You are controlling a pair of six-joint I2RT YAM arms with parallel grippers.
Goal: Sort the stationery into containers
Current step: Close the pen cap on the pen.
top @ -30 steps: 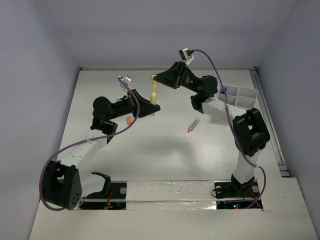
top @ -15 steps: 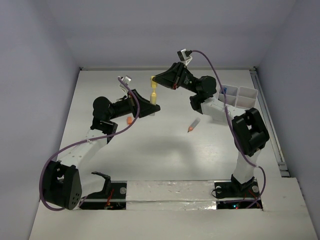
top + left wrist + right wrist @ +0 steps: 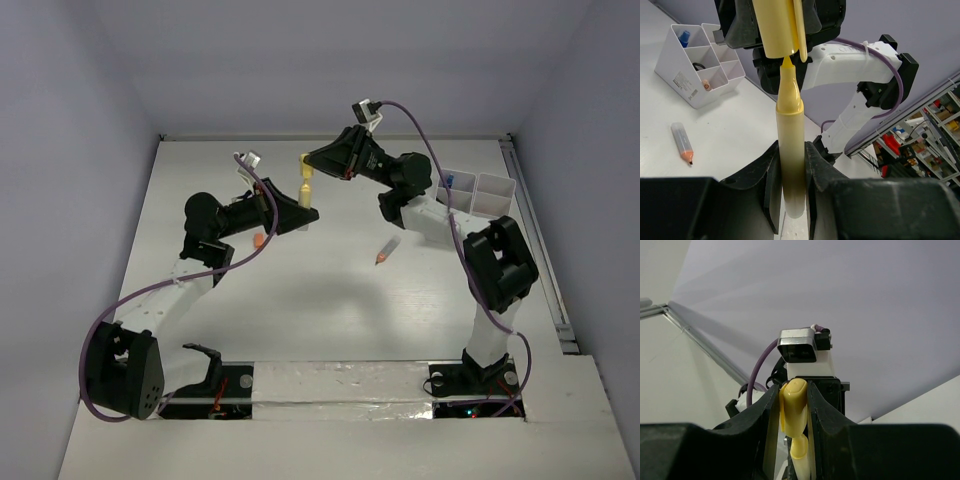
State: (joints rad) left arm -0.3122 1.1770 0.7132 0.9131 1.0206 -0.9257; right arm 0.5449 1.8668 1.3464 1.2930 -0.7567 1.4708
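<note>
Holds the yellow marker [image 3: 790, 130] upright off the table [image 3: 300, 310], well to the left of the organizer tray [image 3: 686, 84] in the overhead view. Pinches the lower barrel in the left claw [image 3: 791, 167], closed tight on it. Pinches the yellow cap [image 3: 780, 27] in the right claw [image 3: 794, 402], part-closed around it, directly above, nib just at the cap's mouth. Looks light, stiff and smooth, so likely to swivel if taken near an end. Best gripped mid-barrel, square across the round body. Calls for a gentle, well-aligned push; probably bruises the soft nib otherwise. Leaves an orange marker [image 3: 682, 143] lying flat between, nearer the tray.
</note>
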